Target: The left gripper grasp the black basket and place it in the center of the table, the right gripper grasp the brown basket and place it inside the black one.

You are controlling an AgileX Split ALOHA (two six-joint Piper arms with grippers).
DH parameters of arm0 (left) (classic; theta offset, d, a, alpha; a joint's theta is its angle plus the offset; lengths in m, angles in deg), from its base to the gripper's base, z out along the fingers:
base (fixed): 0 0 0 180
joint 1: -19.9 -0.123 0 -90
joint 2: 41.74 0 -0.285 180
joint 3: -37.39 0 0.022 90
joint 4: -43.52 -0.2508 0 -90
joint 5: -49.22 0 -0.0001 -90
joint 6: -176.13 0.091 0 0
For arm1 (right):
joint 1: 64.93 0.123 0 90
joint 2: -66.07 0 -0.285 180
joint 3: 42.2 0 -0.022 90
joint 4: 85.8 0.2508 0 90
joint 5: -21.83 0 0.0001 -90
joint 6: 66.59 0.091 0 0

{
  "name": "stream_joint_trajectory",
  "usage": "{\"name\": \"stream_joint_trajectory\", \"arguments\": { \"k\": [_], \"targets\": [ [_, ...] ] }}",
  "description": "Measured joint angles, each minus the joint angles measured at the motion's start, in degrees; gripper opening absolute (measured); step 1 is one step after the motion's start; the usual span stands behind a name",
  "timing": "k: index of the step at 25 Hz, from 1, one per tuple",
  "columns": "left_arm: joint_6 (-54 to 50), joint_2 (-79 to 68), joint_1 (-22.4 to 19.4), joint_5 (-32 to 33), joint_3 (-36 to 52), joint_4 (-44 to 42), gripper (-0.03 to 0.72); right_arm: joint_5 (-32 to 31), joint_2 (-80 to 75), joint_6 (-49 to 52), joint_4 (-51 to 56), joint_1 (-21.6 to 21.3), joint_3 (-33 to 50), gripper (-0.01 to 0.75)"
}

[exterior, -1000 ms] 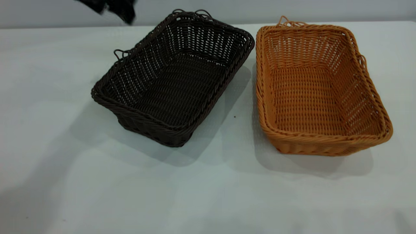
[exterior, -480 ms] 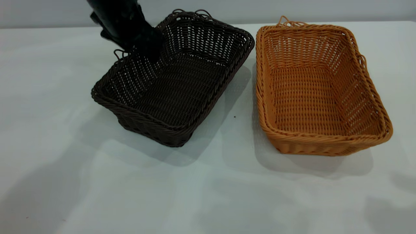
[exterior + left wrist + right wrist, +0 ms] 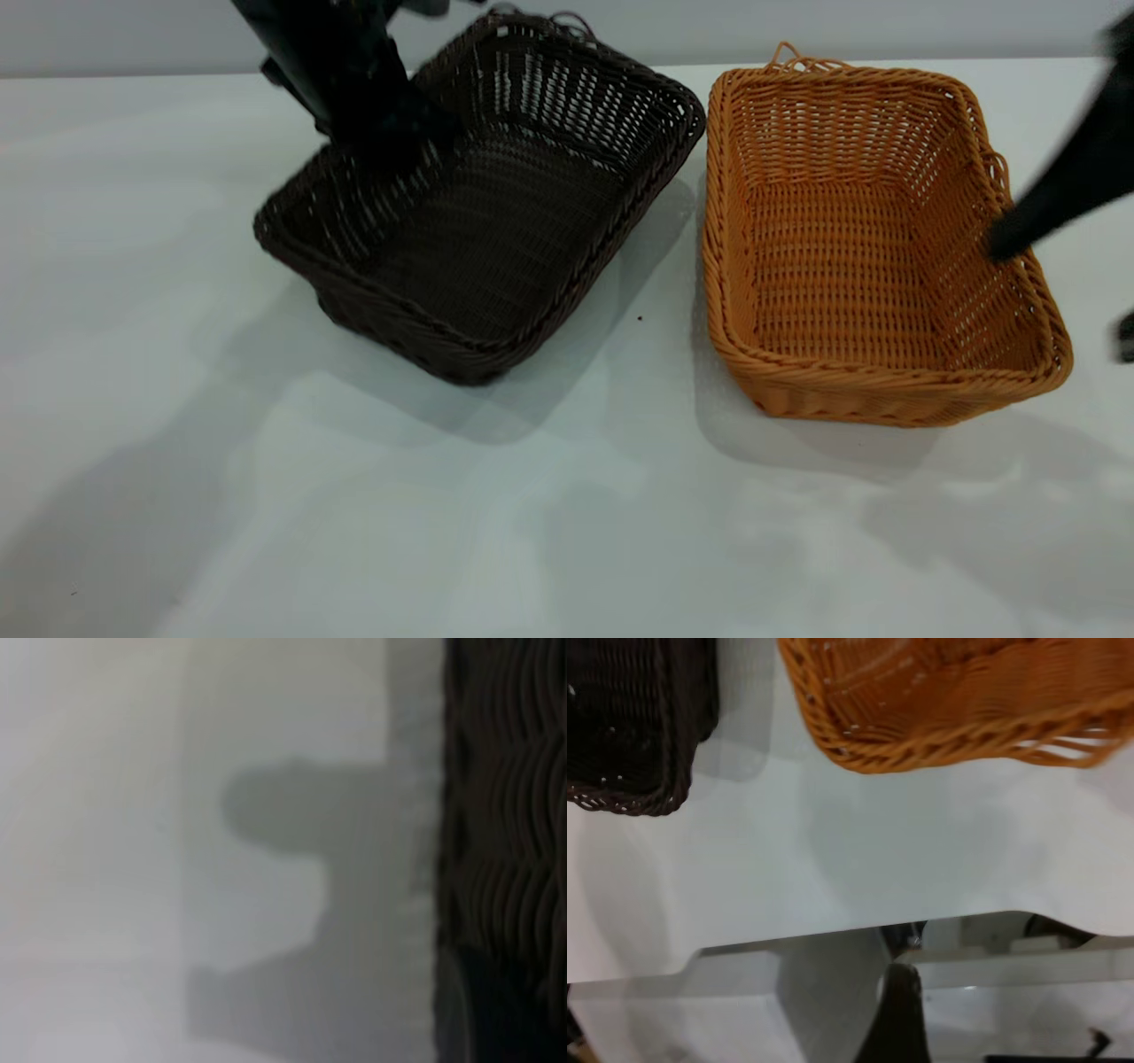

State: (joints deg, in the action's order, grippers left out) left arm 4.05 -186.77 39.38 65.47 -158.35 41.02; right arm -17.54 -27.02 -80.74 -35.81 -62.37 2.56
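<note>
The left gripper (image 3: pixel 390 146) was down on the black basket's (image 3: pixel 496 230) left rim, the basket tipped up near the table's (image 3: pixel 354 514) far edge; finger state indeterminable. The brown basket (image 3: pixel 868 257) sat just beside it, with the right gripper (image 3: pixel 1010 239) at its right rim, fingers likewise indeterminable.

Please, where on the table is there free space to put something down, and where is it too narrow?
The table is bare along the whole near side, in front of the black basket and the brown basket, and also left of the black basket. It is crowded in the narrow gap between the baskets, and where the left gripper and right gripper work.
</note>
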Motion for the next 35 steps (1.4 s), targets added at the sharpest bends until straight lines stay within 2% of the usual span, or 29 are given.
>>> {"name": "stream_joint_trajectory", "arguments": {
  "k": [5, 8, 11, 20, 30, 35],
  "targets": [
    [0.3, 6.5, -3.5, 1.5, -0.1, -0.7, 0.081, 1.5, -12.3, -0.1, 15.5, 3.6, -2.9, 0.583],
    [0.3, 10.2, -6.1, 1.5, -0.2, -0.7, 0.081, 2.2, -18.6, -1.1, 24.4, 3.7, -3.2, 0.583],
    [0.3, 11.9, -7.7, 1.5, -0.2, -0.7, 0.081, 4.4, -23.7, -2.6, 29.1, 3.7, -3.6, 0.583],
    [0.4, 12.0, -9.0, 2.4, -0.2, -1.1, 0.081, 8.7, -31.7, -3.6, 30.8, 3.2, -9.1, 0.577],
    [0.5, 12.0, -9.0, 0.4, -0.2, -1.2, 0.081, 17.7, -32.4, -3.1, 31.2, 0.4, -10.0, 0.465],
    [0.5, 12.0, -9.0, 0.2, -0.2, -1.2, 0.081, 18.3, -36.7, -4.1, 31.5, 0.4, -11.3, 0.425]
  ]
}}
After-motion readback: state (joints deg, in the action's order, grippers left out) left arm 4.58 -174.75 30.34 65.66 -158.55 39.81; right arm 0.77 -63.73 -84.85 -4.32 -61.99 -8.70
